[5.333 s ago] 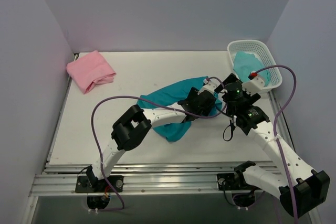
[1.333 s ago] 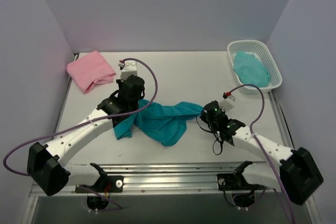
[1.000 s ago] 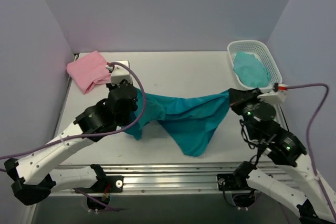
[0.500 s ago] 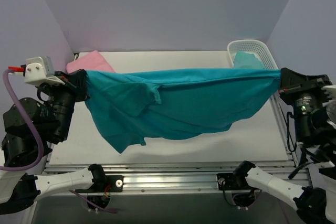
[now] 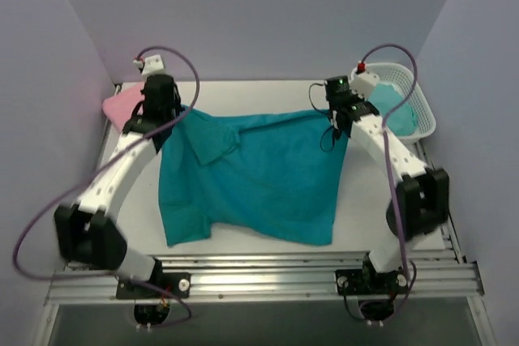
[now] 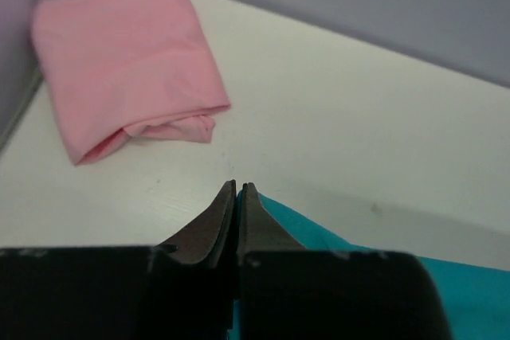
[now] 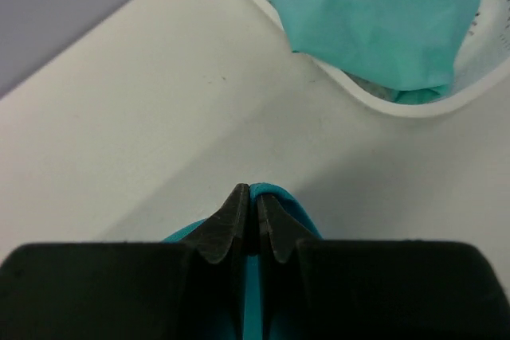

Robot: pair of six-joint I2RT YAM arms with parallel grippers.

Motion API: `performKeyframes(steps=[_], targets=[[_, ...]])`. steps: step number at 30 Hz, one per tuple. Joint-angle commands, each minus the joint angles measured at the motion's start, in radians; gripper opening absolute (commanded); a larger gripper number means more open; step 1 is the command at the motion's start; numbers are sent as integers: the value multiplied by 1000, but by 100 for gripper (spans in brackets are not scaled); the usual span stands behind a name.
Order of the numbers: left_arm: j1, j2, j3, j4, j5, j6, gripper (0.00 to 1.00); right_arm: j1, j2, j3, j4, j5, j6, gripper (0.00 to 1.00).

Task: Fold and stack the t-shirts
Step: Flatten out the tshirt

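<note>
**Desk:** Where does the teal t-shirt [image 5: 251, 176] lie?

**Operator:** Spread open across the middle of the white surface [image 5: 268, 95], as seen from above. Its upper edge runs from 10 o'clock to 2 o'clock. Its lower edge lies toward 6 o'clock, near the bases of my arms. On the left side part of the cloth is folded over onto the body, and the lower left corner juts toward 7 o'clock.

**Desk:** And your tools?

**Operator:** My left tool [image 6: 239, 189] is at the shirt's 10 o'clock corner, its fingers pressed together with teal cloth pinched at their tips. My right tool [image 7: 249, 193] is at the 2 o'clock corner, likewise clamped on the shirt's edge. The two arms reach up either side of the cloth.

**Desk:** The other shirt?

**Operator:** The pink t-shirt [image 6: 127, 61] lies folded in the far-left corner, at 10 o'clock. It is just beyond my left tool and apart from the teal one. A white basket [image 7: 362, 93] stands at 2 o'clock by the right wall, holding a lighter teal cloth [image 7: 374, 13].
</note>
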Motion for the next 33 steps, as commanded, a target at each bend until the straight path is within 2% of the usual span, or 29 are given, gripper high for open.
performKeyframes(steps=[1, 2, 3, 4, 5, 7, 8, 10, 12, 16, 21, 23, 24, 26, 27, 28, 31, 33], targets=[[148, 338, 64, 142, 323, -125, 2, -60, 198, 50, 144, -70, 35, 0], [168, 433, 119, 148, 372, -126, 15, -75, 330, 89, 150, -63, 37, 0], [185, 613, 187, 137, 409, -140, 58, -78, 406, 142, 144, -46, 35, 0], [208, 694, 341, 111, 419, -157, 94, -85, 475, 209, 79, -3, 42, 5], [220, 828, 415, 69, 449, -167, 94, -98, 606, 365, 42, 16, 78, 29], [245, 900, 558, 42, 485, -197, 94, -108, 698, 501, -22, 20, 94, 48], [248, 900, 572, 51, 501, -198, 94, -108, 745, 597, -33, 20, 94, 68], [253, 867, 577, 67, 515, -186, 94, -102, 752, 655, -23, 23, 63, 75], [253, 789, 576, 53, 499, -159, 94, -91, 717, 707, -27, 43, 19, 100], [256, 628, 527, 19, 469, -140, 94, -65, 584, 660, -5, 53, -33, 100], [213, 341, 298, 42, 427, -154, 94, 13, 346, 465, 22, 92, -47, 100], [184, 212, 206, 19, 359, -163, 94, 55, 239, 335, 14, 85, -24, 100], [149, 169, 103, 13, 335, -177, 94, 69, 199, 287, 12, 63, -11, 100], [101, 50, -4, -5, 255, -184, 94, 101, 70, 107, 29, 46, 25, 100], [54, 9, -106, -18, 223, -212, 94, 107, 22, 41, 54, 30, 34, 100], [27, -64, -157, -22, 186, -220, 94, 107, -59, -88, 54, 23, 90, 100], [-63, -172, -346, -56, 132, -298, 94, 115, -203, -263, 95, -64, 114, 100], [-106, -284, -424, -115, 33, -422, 94, 145, -272, -412, 79, -78, 117, 100]])
